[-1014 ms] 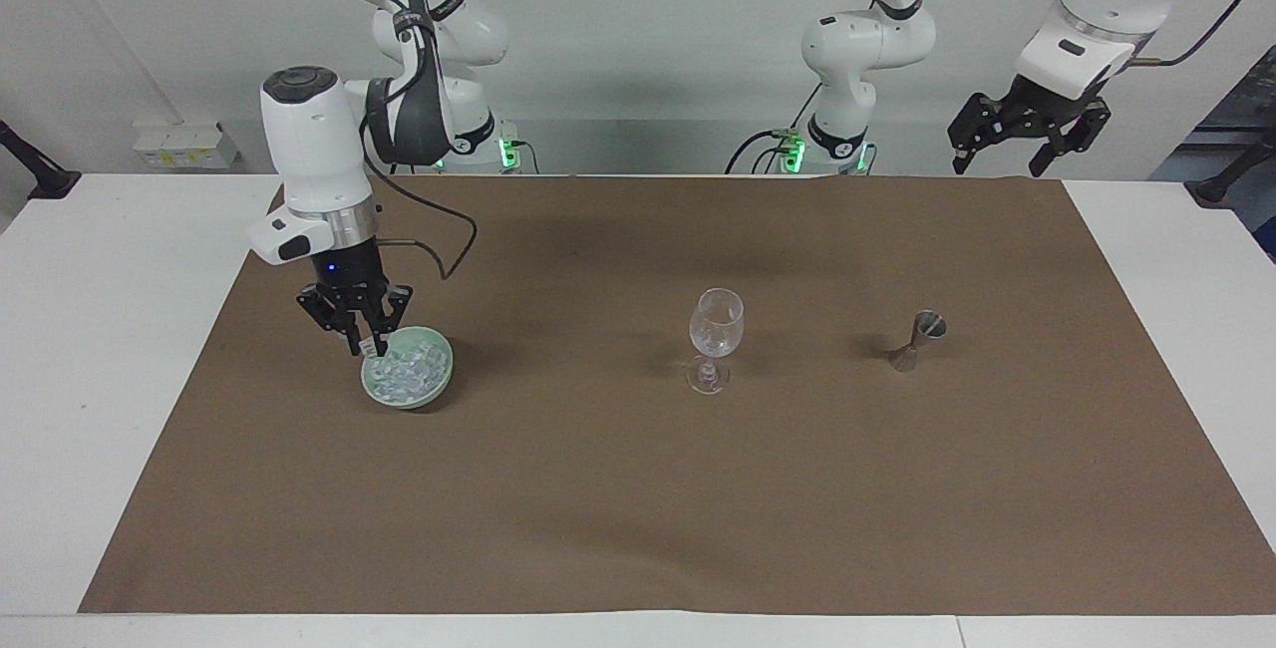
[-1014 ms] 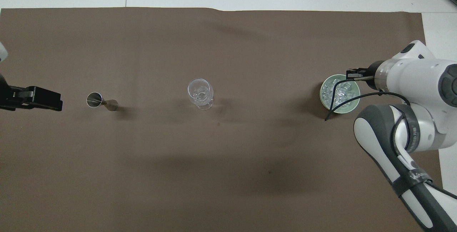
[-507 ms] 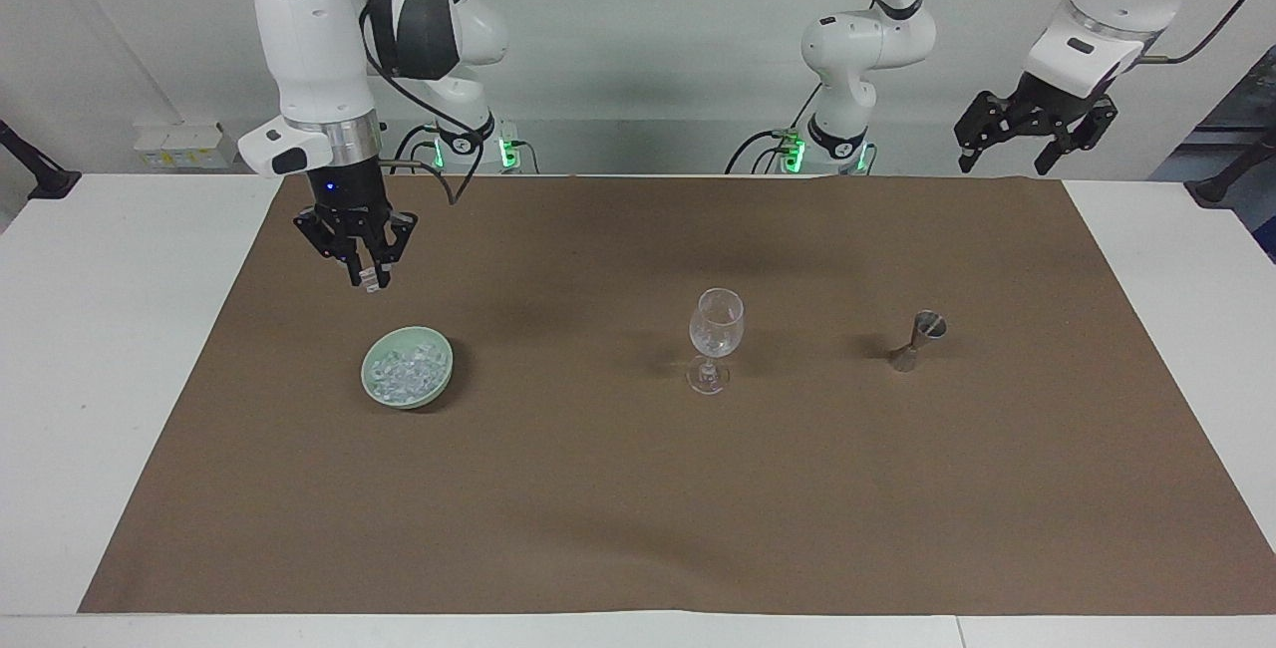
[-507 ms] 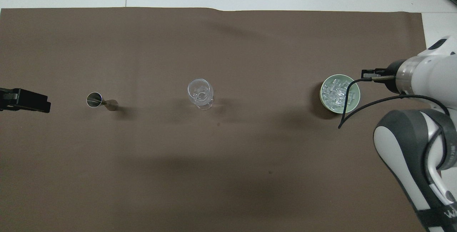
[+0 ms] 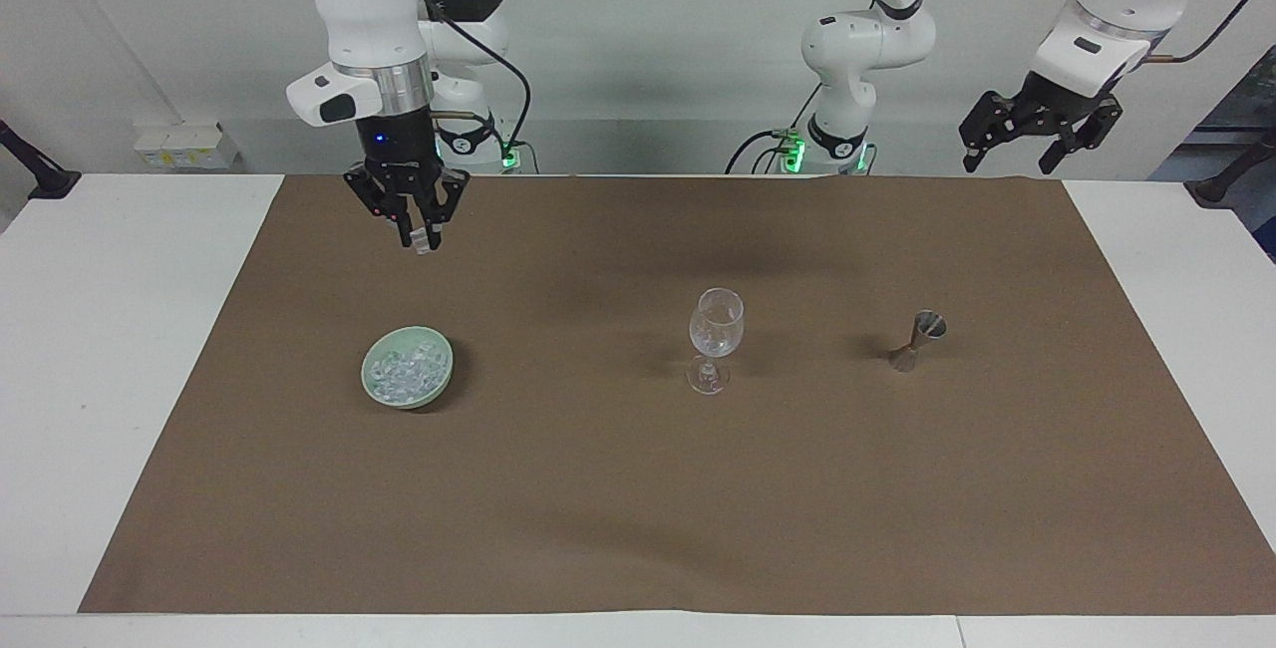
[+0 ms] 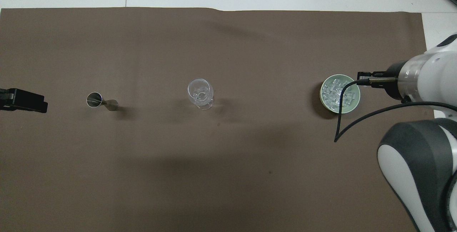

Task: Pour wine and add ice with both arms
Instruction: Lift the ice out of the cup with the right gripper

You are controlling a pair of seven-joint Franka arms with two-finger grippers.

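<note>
A white desk is carrying a large brown paper mat that is covering most of its top. A pale grey wall is standing at the robots' end of the room, and green lights are glowing at both arm bases.

Toward the right arm's end of the mat, a pale green bowl is sitting upright and is holding the ice, a heap of clear glinting cubes. Near the middle of the mat, a clear stemmed wine glass is standing upright, well apart from the bowl; a few glassy pieces are showing in its bowl. Toward the left arm's end, a small metal jigger is standing upright on the mat.

The right claw is hanging raised over the mat, with its fingertips closed narrowly on a single small clear ice cube. The left claw is waiting raised above the left arm's end of the desk, with its fingers spread wide and holding nothing.
</note>
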